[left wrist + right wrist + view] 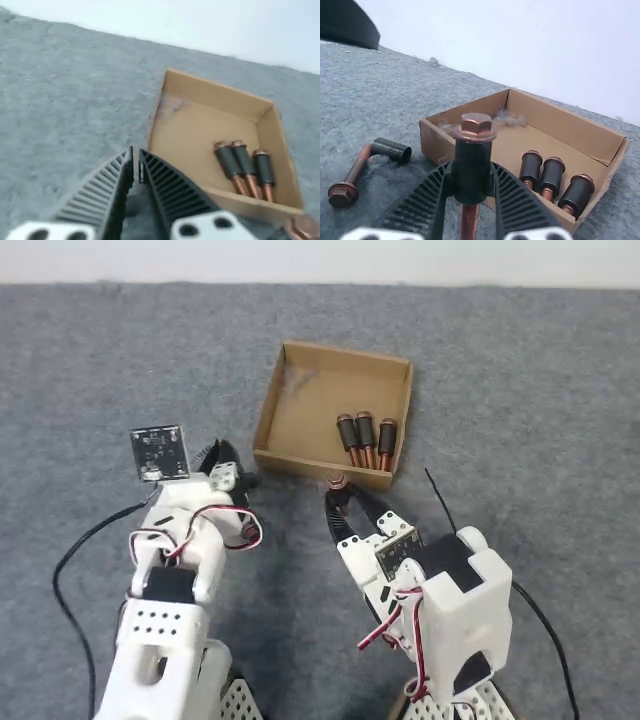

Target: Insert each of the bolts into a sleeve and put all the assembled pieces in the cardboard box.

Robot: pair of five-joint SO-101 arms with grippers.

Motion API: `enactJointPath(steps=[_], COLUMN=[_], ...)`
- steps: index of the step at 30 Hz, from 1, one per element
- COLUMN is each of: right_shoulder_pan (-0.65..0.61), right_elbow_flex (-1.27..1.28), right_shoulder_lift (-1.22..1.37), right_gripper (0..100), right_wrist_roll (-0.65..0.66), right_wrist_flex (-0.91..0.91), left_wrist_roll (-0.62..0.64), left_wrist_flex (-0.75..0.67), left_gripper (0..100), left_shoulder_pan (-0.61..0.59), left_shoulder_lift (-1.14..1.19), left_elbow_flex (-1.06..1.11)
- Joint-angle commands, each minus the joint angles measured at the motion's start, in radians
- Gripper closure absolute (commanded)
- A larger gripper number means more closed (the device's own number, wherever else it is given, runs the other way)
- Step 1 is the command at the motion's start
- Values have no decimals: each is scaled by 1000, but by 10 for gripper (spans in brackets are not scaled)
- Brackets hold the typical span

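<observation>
Right gripper [471, 172] is clenched on an upright assembled piece [471, 152], near the cardboard box [290, 410] on the grey worktop [520, 370]. Left gripper [135, 162] is pressed closed. Three finished pieces [366, 440] lie side by side inside the box. Beside the box, a loose bolt [347, 182] touches a sleeve [395, 149].

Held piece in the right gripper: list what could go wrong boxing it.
The right gripper grips only the sleeve, so tilting could let the bolt slide out. The near wall of the cardboard box stands ahead; a low approach might shove it.
</observation>
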Motion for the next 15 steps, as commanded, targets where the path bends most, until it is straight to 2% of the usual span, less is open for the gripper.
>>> enactJointPath(steps=[1,6,15], right_shoulder_pan=[22,22,22], right_elbow_flex=[-26,-29,-23], right_shoulder_lift=[-8,-8,-8], right_gripper=[992,992,992], right_wrist_roll=[-8,-6,-6], right_wrist_flex=[-25,-25,-25], left_wrist_roll=[-17,-17,-18], left_wrist_flex=[49,184,453], left_gripper=[989,989,989], left_shoulder_pan=[-48,-169,-342], left_shoulder_lift=[-32,-146,-663], left_elbow_flex=[22,50,280])
